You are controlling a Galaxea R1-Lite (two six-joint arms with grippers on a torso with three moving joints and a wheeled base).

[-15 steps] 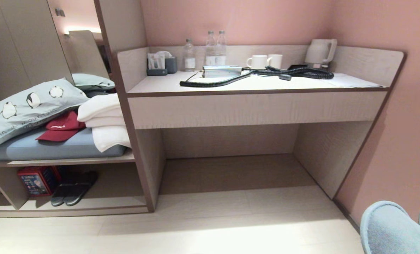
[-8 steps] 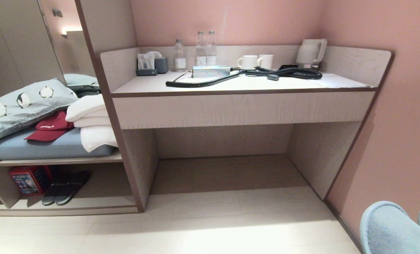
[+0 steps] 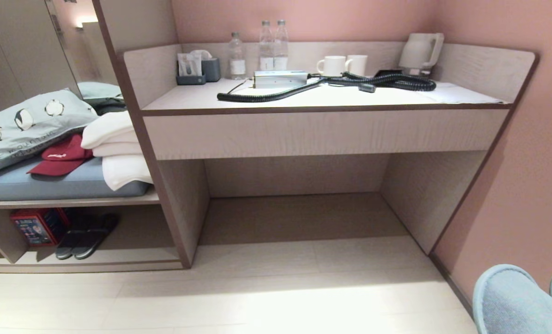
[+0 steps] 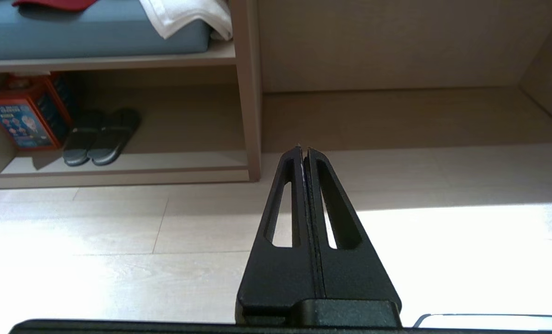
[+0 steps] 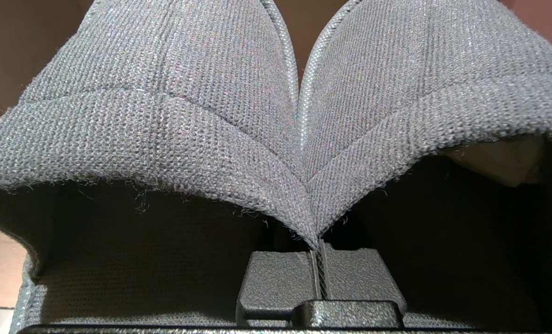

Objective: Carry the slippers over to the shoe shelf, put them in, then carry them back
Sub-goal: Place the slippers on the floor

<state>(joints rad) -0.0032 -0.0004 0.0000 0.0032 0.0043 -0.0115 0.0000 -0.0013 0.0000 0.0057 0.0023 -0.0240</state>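
Observation:
The slippers, a grey knit pair pressed side by side, fill the right wrist view. My right gripper is shut on their straps where the two meet, and its fingertips are hidden under the fabric. Their toes show at the lower right of the head view. The shoe shelf is the low cubby with a pale base board at the lower left, also seen as the shoe shelf in the left wrist view. My left gripper is shut and empty above the floor.
A dark pair of slides and a red box sit inside the shelf. Above it lie a cushion, folded white towels and a red cap. A desk with an open recess beneath stands ahead. A pink wall is at the right.
The whole scene has slid left and slightly up in the head view, so the camera has moved. The slippers stay at the same spot in the picture.

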